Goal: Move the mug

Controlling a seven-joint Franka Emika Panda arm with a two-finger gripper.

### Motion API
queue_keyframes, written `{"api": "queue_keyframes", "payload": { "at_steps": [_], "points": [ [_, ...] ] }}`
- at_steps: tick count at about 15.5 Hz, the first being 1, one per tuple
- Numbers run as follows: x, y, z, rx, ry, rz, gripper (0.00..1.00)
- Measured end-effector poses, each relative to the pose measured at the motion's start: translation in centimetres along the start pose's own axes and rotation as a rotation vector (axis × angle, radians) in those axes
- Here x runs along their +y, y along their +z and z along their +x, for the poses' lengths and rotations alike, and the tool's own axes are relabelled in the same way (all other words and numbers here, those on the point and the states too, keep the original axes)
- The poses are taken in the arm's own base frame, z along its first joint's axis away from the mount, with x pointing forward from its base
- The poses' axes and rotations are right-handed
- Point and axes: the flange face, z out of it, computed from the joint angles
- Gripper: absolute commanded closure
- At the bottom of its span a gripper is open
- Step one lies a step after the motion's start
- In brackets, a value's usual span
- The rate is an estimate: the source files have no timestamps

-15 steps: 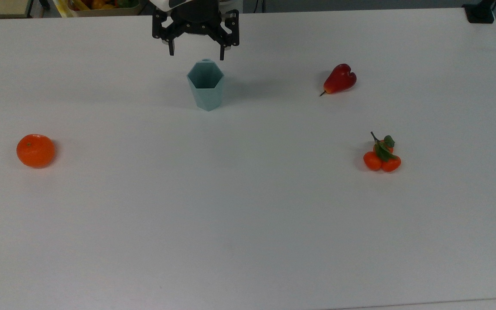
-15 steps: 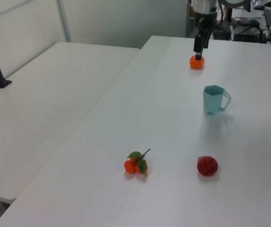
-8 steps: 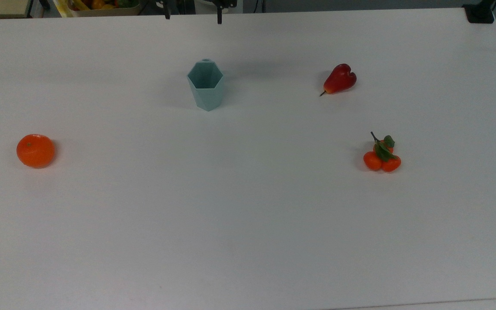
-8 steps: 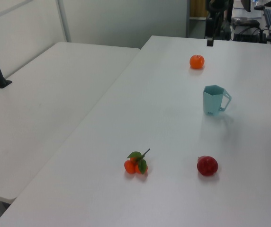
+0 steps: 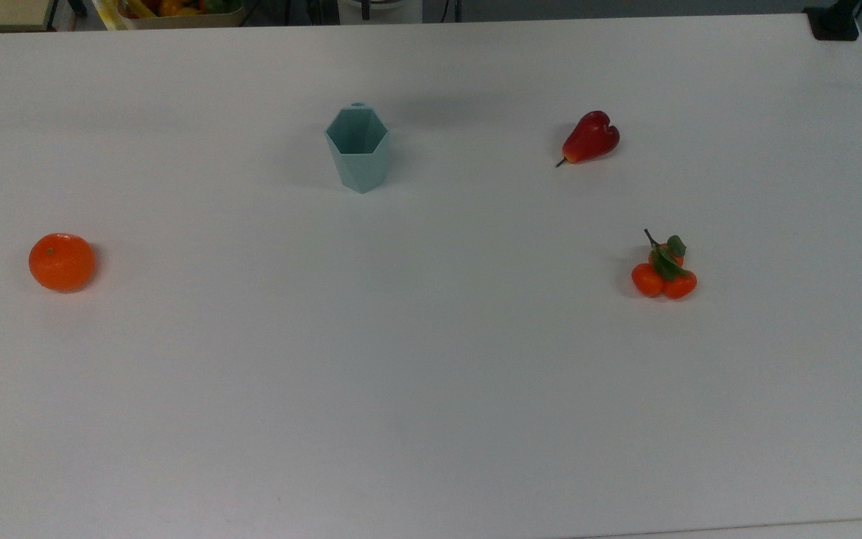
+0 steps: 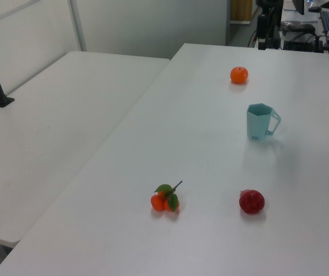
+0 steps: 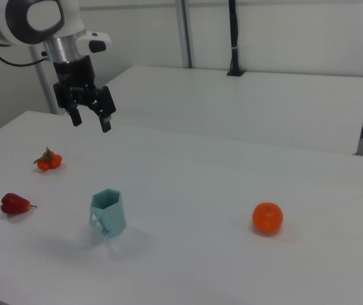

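Observation:
The pale teal faceted mug (image 5: pixel 358 153) stands upright on the white table (image 5: pixel 431 374), toward the far side in the top view. In the left view the mug (image 6: pixel 260 122) shows its handle on the left view's right. In the right view the mug (image 7: pixel 108 213) sits low and left of centre. My gripper (image 7: pixel 91 122) hangs high above the table, well up and behind the mug in the right view. It is open with nothing between its fingers.
An orange (image 5: pixel 61 261) lies at the top view's left. A red pear-shaped fruit (image 5: pixel 590 137) and a cluster of small tangerines with leaves (image 5: pixel 664 273) lie at the top view's right. A bin of fruit (image 5: pixel 176 9) stands beyond the far edge.
My gripper, which hung just behind the mug a second ago, has risen and drawn back out of the top view. The mug and fruit have not moved.

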Motion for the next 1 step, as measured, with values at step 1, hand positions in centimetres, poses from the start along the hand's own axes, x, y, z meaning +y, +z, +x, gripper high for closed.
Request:
{"api": "queue_keyframes", "payload": {
  "at_steps": [1],
  "points": [
    [0.13,0.02,0.0,0.0,0.002,0.0,0.0]
  ]
}}
